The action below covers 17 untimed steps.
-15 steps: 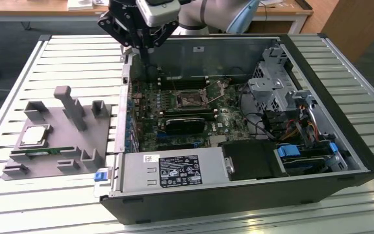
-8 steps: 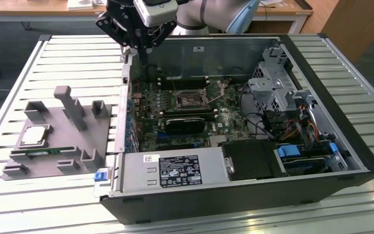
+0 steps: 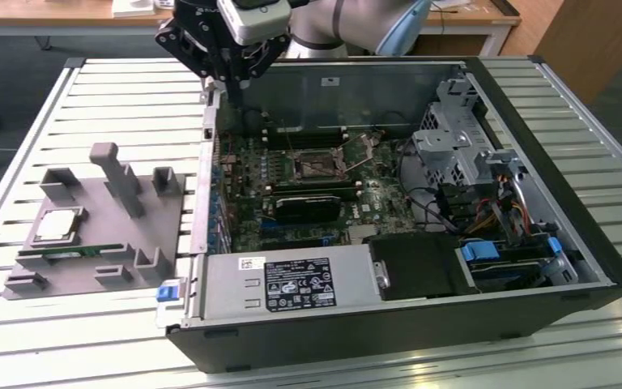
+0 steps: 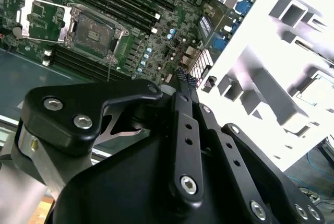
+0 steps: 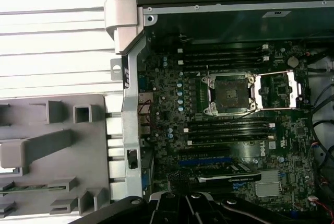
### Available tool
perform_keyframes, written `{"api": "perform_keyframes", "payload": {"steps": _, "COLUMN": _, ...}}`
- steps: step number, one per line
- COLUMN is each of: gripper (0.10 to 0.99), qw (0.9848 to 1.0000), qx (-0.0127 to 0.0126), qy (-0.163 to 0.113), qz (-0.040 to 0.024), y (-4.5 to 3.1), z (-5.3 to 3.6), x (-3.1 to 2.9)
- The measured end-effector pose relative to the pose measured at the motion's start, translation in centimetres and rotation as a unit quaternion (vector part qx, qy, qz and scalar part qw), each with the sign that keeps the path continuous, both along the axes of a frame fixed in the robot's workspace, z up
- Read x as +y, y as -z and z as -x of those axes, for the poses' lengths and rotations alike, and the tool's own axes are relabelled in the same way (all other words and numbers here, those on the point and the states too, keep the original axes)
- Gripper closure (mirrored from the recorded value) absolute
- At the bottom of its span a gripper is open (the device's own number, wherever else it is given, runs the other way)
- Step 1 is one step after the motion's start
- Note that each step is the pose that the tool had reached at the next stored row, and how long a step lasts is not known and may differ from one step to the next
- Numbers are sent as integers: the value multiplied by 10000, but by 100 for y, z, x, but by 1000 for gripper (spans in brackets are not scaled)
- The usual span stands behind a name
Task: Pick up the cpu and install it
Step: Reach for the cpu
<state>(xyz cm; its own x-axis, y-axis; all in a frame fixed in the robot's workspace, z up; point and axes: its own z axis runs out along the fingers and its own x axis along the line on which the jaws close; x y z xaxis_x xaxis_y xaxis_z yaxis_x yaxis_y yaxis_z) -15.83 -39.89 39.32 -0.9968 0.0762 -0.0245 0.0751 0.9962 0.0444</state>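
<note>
The cpu (image 3: 58, 224), a small silver-grey square, lies flat on the grey plastic tray (image 3: 127, 235) at the exterior view's left, outside the computer case. My gripper (image 3: 233, 104) hangs over the case's far corner on that side, well away from the cpu. Its slim fingers (image 4: 183, 109) meet at the tips with nothing between them. The motherboard's cpu socket (image 3: 317, 167) is bare, and its metal load plate (image 5: 284, 89) is flipped open beside it. In both wrist views the socket (image 4: 91, 28) lies ahead of the gripper (image 4: 182, 74).
The open case (image 3: 570, 243) lies on a slatted white table (image 3: 127, 97). A green memory stick (image 3: 68, 253) rests on the tray, which has upright posts (image 3: 117, 174). Drive cages and cables (image 3: 484, 186) crowd the case at the exterior view's right. A power supply (image 3: 289, 279) sits in front.
</note>
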Motion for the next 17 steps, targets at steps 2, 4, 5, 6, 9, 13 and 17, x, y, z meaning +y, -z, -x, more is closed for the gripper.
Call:
{"api": "perform_keyframes", "payload": {"steps": 2, "gripper": 980, "qw": 10000, "qx": 0, "qy": 0, "qz": 0, "y": 0, "z": 9, "x": 0}}
{"api": "perform_keyframes", "payload": {"steps": 4, "gripper": 980, "qw": 10000, "qx": 0, "qy": 0, "qz": 0, "y": 0, "z": 18, "x": 0}}
{"api": "perform_keyframes", "payload": {"steps": 5, "gripper": 980, "qw": 10000, "qx": 0, "qy": 0, "qz": 0, "y": 0, "z": 23, "x": 0}}
{"api": "perform_keyframes", "payload": {"steps": 6, "gripper": 980, "qw": 10000, "qx": 0, "qy": 0, "qz": 0, "y": 0, "z": 28, "x": 0}}
{"api": "perform_keyframes", "payload": {"steps": 9, "gripper": 980, "qw": 10000, "qx": 0, "qy": 0, "qz": 0, "y": 0, "z": 42, "x": 0}}
{"api": "perform_keyframes", "payload": {"steps": 13, "gripper": 980, "qw": 10000, "qx": 0, "qy": 0, "qz": 0, "y": 0, "z": 61, "x": 0}}
{"api": "perform_keyframes", "payload": {"steps": 17, "gripper": 980, "qw": 10000, "qx": 0, "qy": 0, "qz": 0, "y": 0, "z": 80, "x": 0}}
